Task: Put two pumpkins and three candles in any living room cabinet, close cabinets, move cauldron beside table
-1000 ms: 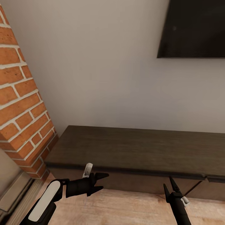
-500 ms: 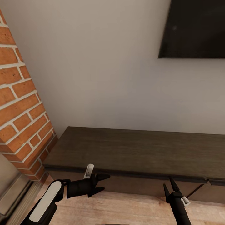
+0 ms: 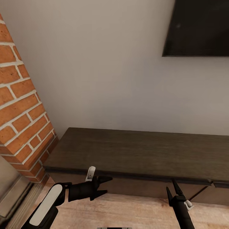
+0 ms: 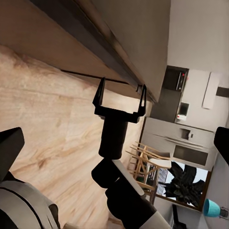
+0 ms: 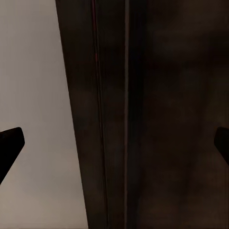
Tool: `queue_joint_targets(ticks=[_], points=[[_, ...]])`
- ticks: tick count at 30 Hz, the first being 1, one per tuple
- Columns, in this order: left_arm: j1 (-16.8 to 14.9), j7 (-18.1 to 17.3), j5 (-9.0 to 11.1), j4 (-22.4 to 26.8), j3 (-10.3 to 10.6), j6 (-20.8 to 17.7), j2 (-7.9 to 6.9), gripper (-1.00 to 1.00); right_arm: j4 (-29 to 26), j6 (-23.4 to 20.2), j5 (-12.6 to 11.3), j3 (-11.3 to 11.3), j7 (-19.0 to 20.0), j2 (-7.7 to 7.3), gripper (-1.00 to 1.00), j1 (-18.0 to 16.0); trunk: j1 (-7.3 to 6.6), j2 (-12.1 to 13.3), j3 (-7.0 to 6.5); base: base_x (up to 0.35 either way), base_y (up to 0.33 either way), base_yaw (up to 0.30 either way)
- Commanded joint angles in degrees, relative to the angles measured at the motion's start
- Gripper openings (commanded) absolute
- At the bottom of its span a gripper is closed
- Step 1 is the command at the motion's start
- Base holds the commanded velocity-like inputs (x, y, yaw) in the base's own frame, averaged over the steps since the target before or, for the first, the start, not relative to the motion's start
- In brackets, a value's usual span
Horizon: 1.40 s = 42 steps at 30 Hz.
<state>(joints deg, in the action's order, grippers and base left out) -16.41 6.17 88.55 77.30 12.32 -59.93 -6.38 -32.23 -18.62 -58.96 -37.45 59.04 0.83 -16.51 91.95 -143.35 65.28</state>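
The long dark brown cabinet [image 3: 136, 152] runs along the pale wall, its fronts facing me. My left gripper [image 3: 105, 185] is open and empty, pointing sideways just before the cabinet's front edge. Further right, my right gripper [image 3: 171, 187] is open and empty too, with its fingers pointing up at the front edge. The left wrist view looks across the floor at the right gripper [image 4: 119, 93] under the cabinet's overhanging top [image 4: 109, 47]. In the right wrist view the cabinet's dark edge [image 5: 157, 114] is very close. The pumpkins, candles, cauldron and table are out of view.
A red brick wall [image 3: 19, 111] juts out at the left, close to the cabinet's end. A black screen [image 3: 200, 28] hangs on the wall above. Light wooden floor [image 3: 133, 213] lies under both arms. Far off, the left wrist view shows a kitchen with wooden chairs [image 4: 148, 162].
The whole picture has shifted slightly, so the camera has moved a little. Both grippers keep their places before the cabinet, open as before.
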Motion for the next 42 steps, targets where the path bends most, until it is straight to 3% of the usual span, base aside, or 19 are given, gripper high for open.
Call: queue_joint_targets(ticks=[1,5,42], points=[[0.0,0.6,0.6,0.0,0.1,0.0,-0.04,1.00,0.0,-0.5,-0.1,-0.3,0.1,0.05,1.00,0.0,-0.01,0.0,0.05,0.000,0.000,0.000],[0.0,0.6,0.6,0.0,0.1,0.0,-0.04,1.00,0.0,-0.5,-0.1,-0.3,0.1,0.05,1.00,0.0,0.09,-0.1,0.93,0.000,0.000,0.000],[0.0,0.6,0.6,0.0,0.2,0.0,0.00,1.00,-0.1,-0.5,-0.1,-0.2,0.0,0.05,1.00,0.0,0.09,-0.1,0.93,0.022,0.000,0.000]])
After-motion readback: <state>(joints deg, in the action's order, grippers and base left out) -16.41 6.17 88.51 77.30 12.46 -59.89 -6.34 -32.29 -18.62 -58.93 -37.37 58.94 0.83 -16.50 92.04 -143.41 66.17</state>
